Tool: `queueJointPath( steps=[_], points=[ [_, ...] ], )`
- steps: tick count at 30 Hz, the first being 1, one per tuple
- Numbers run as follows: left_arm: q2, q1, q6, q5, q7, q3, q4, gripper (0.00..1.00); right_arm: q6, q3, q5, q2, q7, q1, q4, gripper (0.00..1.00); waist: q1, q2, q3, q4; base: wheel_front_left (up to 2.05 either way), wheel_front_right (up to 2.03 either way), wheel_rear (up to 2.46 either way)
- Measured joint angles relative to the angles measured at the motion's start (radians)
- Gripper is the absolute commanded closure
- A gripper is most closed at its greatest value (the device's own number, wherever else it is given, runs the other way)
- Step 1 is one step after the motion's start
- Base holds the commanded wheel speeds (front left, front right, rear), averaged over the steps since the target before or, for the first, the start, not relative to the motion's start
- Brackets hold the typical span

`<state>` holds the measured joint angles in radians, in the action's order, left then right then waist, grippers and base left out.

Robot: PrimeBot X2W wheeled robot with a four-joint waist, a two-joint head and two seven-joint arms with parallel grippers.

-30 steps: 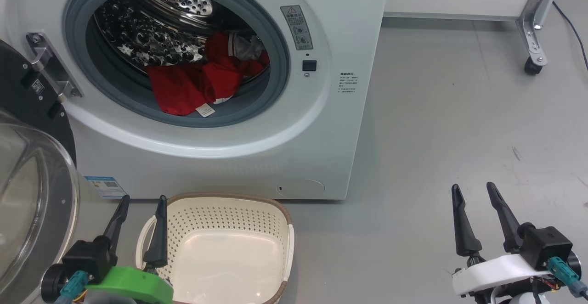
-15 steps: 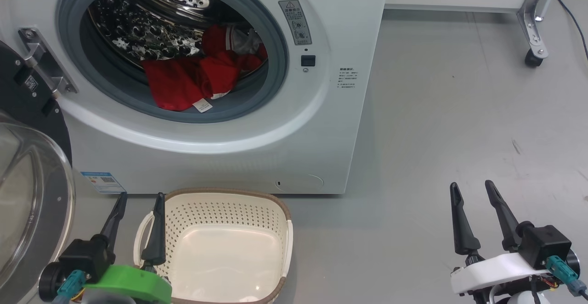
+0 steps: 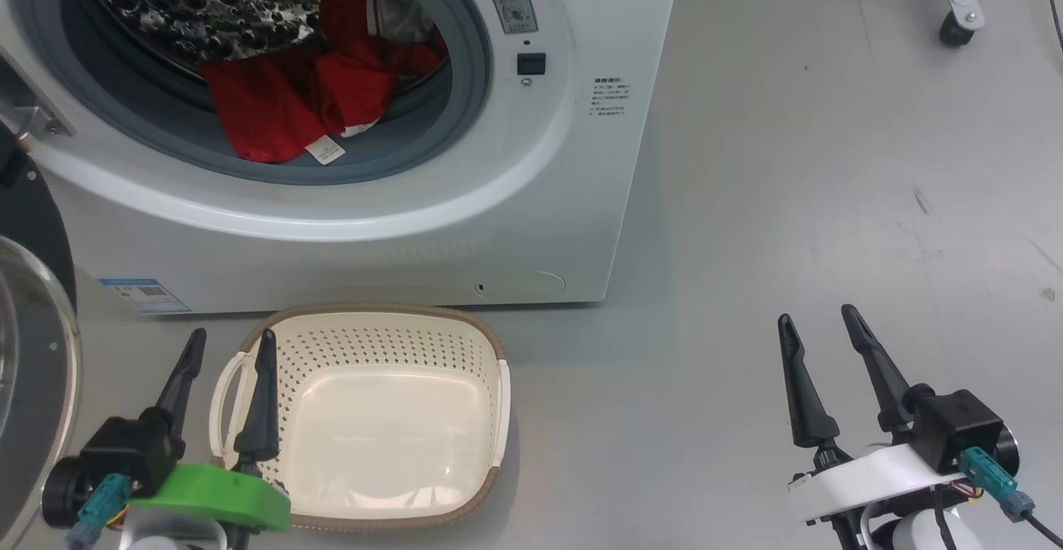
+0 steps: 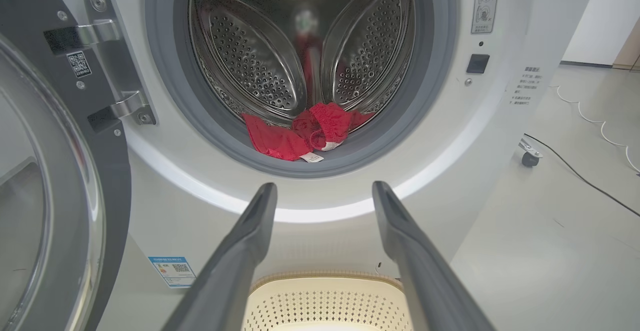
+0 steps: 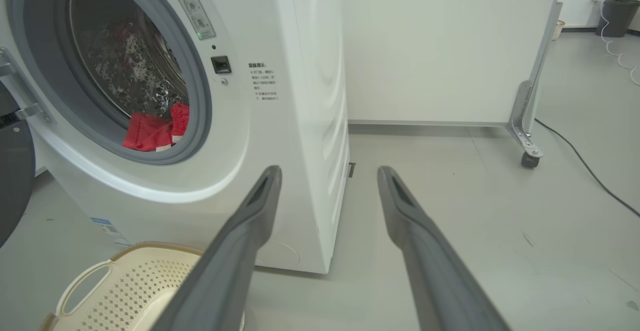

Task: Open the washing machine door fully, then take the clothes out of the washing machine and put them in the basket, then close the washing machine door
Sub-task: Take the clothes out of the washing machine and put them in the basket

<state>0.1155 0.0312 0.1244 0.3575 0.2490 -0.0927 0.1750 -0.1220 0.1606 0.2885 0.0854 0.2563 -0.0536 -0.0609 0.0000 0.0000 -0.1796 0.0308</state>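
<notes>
Clothes in the washing machine show 1 white label, unreadable.

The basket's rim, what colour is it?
Brown, on the cream basket; clearest in the head view.

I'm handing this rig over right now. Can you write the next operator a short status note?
Left gripper: open, empty, low at the left side of the basket.
Right gripper: open, empty, above bare floor right of the washing machine.
Door: swung wide to the left.
Clothes: in the drum, spilling onto the grey ring.
Basket: empty, on the floor before the machine.
Done: door opened.
To do: move clothes to basket, close door.
</notes>
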Motion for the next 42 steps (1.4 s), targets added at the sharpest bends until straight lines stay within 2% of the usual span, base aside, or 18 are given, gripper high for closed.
queueJointPath(
  steps=[7,14,27,37,42],
  points=[
    [0.04,0.101,0.0,-0.02,-0.02,0.011,-0.014,0.0,0.0,0.022,-0.008,-0.002,0.0,0.029,0.015,0.0,0.0,0.0,-0.079,0.043,0.0,0.0,0.0],
    [0.106,0.219,0.0,-0.041,-0.067,0.04,-0.01,0.0,0.0,0.041,-0.008,-0.011,0.0,0.083,0.028,0.0,0.0,0.0,-0.157,0.109,0.0,0.0,0.0],
    [0.195,0.424,-0.016,-0.019,-0.23,0.122,0.08,0.0,0.0,0.085,0.0,-0.027,0.0,0.135,0.028,0.0,0.0001,0.0,-0.269,0.268,0.0,0.0,0.0],
    [0.214,0.572,-0.052,0.055,-0.335,0.187,0.188,0.0,0.0,0.094,0.013,-0.038,0.0,0.15,0.026,0.0,0.0001,0.0,-0.332,0.369,0.0,0.0,0.0],
    [0.23,0.631,-0.088,0.05,-0.366,0.207,0.243,0.0,0.0,0.104,0.017,-0.041,0.0,0.158,0.023,0.0,0.0001,0.0,-0.354,0.403,0.0,0.0,0.0]
  ],
)
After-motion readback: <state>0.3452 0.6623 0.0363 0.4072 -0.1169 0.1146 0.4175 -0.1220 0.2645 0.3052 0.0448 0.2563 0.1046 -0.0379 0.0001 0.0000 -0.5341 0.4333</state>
